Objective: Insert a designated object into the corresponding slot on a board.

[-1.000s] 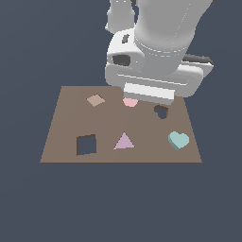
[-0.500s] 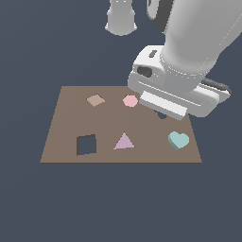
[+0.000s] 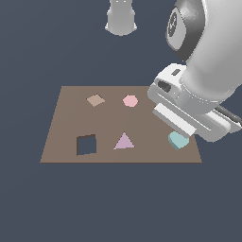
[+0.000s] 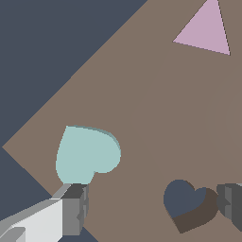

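Claw [image 4: 151, 208] hangs open above board [image 4: 156, 118], beside heart [image 4: 87, 153].

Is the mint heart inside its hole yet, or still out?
Out. In the wrist view the teal heart lies flat on the brown board, apart from the heart-shaped hole, which is dark and empty.

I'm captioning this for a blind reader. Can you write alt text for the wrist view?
A mint heart block lies on a brown board, with a dark heart-shaped hole nearby and a lilac triangle farther off. Two gripper fingers show, spread apart, holding nothing.
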`<state>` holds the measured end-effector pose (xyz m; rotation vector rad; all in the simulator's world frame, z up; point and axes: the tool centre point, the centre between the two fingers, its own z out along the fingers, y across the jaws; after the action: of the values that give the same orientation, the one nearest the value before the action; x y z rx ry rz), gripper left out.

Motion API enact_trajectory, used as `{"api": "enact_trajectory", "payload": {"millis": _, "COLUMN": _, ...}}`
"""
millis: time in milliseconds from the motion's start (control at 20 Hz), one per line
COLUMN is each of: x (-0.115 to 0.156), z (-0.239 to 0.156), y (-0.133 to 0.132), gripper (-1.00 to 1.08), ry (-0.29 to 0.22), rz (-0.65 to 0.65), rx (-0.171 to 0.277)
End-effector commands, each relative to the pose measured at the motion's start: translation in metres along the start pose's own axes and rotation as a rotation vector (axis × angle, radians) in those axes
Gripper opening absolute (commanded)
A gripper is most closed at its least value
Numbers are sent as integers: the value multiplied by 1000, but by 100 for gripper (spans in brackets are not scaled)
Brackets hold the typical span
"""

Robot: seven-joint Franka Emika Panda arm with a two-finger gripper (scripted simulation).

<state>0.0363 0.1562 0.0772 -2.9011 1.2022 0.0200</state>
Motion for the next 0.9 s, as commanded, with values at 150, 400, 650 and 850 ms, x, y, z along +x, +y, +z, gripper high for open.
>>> {"api": "enact_trajectory", "payload": {"millis": 150, "x": 3, "z": 12, "y": -22, "gripper": 100, "ry": 6, "rz": 129, "rx": 3}}
{"api": "enact_trajectory", "payload": {"millis": 400, "x": 6, "z": 20, "y": -37, "gripper": 100, "ry": 9, "rz": 211, "rx": 4}}
{"api": "enact_trajectory", "payload": {"millis": 650, "x": 10, "z": 25, "y": -45, "gripper": 100, "ry": 11, "rz": 262, "rx": 5}}
{"api": "enact_trajectory", "payload": {"millis": 850, "x": 11, "z": 27, "y": -48, "gripper": 100, "ry": 12, "rz": 280, "rx": 6}}
